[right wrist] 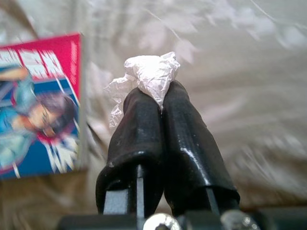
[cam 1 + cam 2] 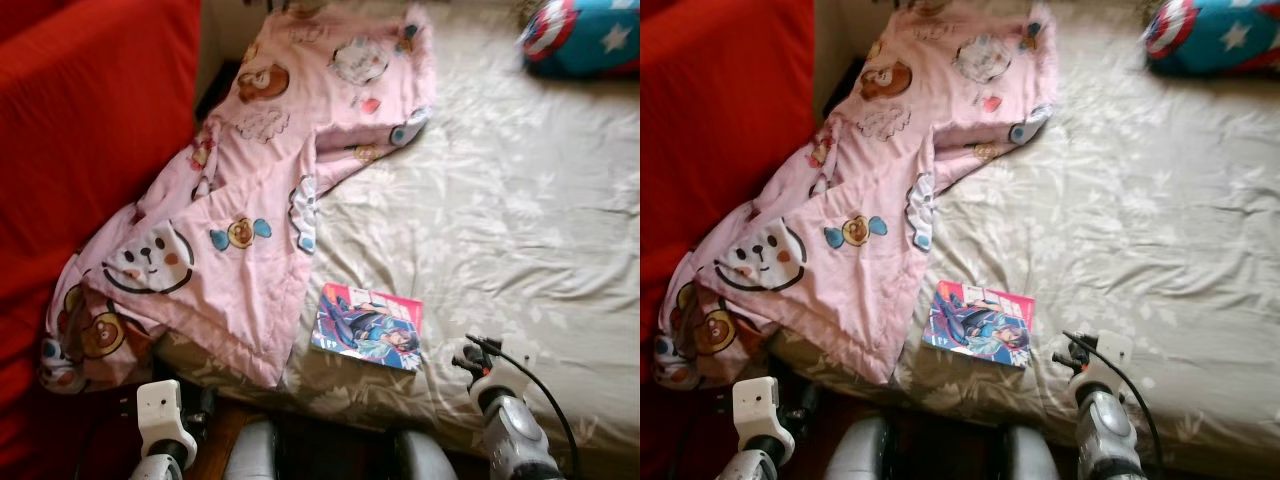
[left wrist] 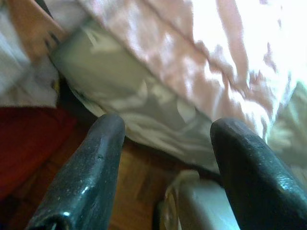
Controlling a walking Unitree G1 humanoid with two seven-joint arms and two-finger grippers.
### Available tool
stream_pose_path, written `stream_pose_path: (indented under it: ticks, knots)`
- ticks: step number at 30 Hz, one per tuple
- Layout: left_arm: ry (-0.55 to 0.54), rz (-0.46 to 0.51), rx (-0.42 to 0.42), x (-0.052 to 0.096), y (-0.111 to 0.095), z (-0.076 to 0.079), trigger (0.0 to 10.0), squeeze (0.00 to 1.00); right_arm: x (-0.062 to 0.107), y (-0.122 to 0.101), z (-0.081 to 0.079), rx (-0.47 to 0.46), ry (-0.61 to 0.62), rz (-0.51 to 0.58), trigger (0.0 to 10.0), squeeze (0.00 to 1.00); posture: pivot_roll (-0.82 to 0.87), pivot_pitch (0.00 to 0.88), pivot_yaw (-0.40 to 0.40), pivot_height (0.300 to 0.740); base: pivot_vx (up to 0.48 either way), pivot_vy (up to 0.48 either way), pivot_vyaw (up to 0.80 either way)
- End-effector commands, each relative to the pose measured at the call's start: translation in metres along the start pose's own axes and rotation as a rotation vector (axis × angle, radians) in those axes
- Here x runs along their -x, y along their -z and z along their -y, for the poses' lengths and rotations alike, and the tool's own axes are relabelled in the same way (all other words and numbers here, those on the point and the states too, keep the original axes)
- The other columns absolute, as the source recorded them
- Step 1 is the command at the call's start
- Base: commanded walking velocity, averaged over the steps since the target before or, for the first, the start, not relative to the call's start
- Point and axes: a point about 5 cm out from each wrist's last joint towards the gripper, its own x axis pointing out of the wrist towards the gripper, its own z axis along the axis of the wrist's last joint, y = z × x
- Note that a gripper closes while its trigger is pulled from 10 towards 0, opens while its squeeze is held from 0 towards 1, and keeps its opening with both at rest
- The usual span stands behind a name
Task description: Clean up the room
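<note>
Crumpled white tissue (image 1: pixel 148 76) is pinched tight in the right end effector (image 1: pixel 160 103) just over the bed (image 2: pixel 520 230), comic book (image 1: pixel 36 105) right beside it, while the left end effector (image 3: pixel 165 139) hangs released below the pink blanket (image 2: pixel 250 210).

Soft daylight; left wrist view glares, blurred.

Silver arms with white wrist housings — left hand (image 3: pixel 165 158) and right hand (image 1: pixel 163 103) each of two glossy black fingers; black cable looping off the right wrist.
</note>
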Motion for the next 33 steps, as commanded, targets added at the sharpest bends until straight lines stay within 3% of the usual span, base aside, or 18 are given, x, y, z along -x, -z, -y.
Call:
stream_pose_path:
  ticks: [1, 6, 8, 11, 16, 25, 33]
  knots:
    - [-0.009, -0.079, -0.008, 0.005, 0.019, -0.002, 10.0, 0.0, 0.007, 0.016, 0.004, 0.003, 0.005, -0.051, 10.0, 0.0, 0.0, 0.046, -0.006, 0.655, 0.0, 0.0, 0.0]
    - [-0.036, -0.207, -0.004, 0.004, 0.044, 0.001, 10.0, 0.0, 0.03, 0.058, 0.019, 0.071, 0.035, -0.225, 10.0, 0.0, -0.03, 0.0, -0.01, 0.655, 0.0, 0.0, 0.0]
    - [-0.039, -0.225, -0.011, 0.002, 0.046, 0.001, 10.0, 0.0, 0.033, 0.064, 0.019, 0.09, 0.03, -0.256, 10.0, 0.0, -0.03, 0.0, -0.01, 0.655, 0.0, 0.0, 0.0]
    - [-0.043, -0.245, -0.011, 0.001, 0.047, 0.001, 10.0, 0.0, 0.035, 0.067, 0.019, 0.115, 0.028, -0.281, 10.0, 0.0, -0.03, 0.0, -0.009, 0.655, 0.0, 0.0, 0.0]
    - [-0.035, -0.309, -0.041, 0.0, 0.054, 0.003, 10.0, 0.0, 0.04, 0.08, 0.018, 0.131, 0.038, -0.366, 10.0, 0.0, -0.02, 0.0, -0.005, 0.695, 0.0, 0.0, 0.0]
    - [-0.044, -0.371, -0.063, 0.005, 0.063, 0.0, 10.0, 0.0, 0.041, 0.084, 0.012, 0.173, 0.006, -0.396, 10.0, 0.0, -0.04, 0.0, 0.016, 0.74, 0.0, 0.0, 0.0]
    - [-0.049, -0.421, -0.071, 0.011, 0.069, -0.013, 10.0, 0.0, 0.041, 0.088, 0.005, 0.179, 0.002, -0.407, 10.0, 0.0, -0.08, 0.0, 0.041, 0.74, 0.0, 0.0, 0.0]
